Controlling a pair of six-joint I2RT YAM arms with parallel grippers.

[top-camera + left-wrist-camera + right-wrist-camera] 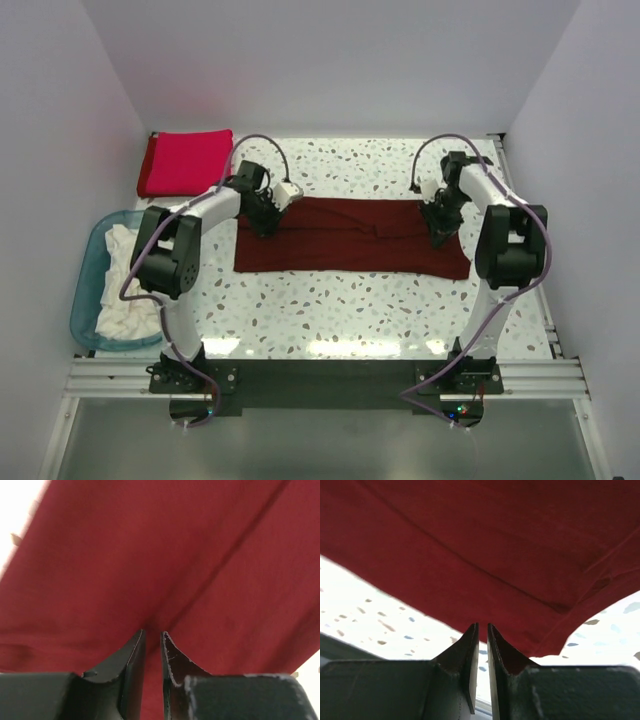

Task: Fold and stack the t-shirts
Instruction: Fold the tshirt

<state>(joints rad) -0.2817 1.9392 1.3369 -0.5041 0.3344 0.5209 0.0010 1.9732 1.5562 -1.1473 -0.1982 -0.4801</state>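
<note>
Nearest you, both arms are bolted to the metal rail [320, 378] at the table [340, 310] edge. Just beyond it, off the table's left side, you have the translucent blue tub [82, 285] with crumpled white t-shirts [125, 285] heaped inside. At mid-table the dark maroon t-shirt [350, 235] lies flat as a long band running left to right, near edge roughly straight, with a small pucker near its middle. You have one arm over each end of it. Left gripper [153, 632]: down on the band's left end, toward its far edge; its dark fingers [132, 660] are pressed almost together, and in the left wrist view maroon cloth fills the frame, with a crease running down into the narrow slit, but it is not yet pinching the fabric. Right gripper [482, 626]: over the right end; fingers [465, 660] likewise nearly closed, tips above the cloth, lined up with its hem in the view. Speckled tabletop shows on both sides below that hem and light shows in the slit lower down, so the gripper is empty. Farthest from you, at the far left corner, the bright crimson-red t-shirt [185, 162] sits as a neat folded rectangle, well apart from the maroon one.
</note>
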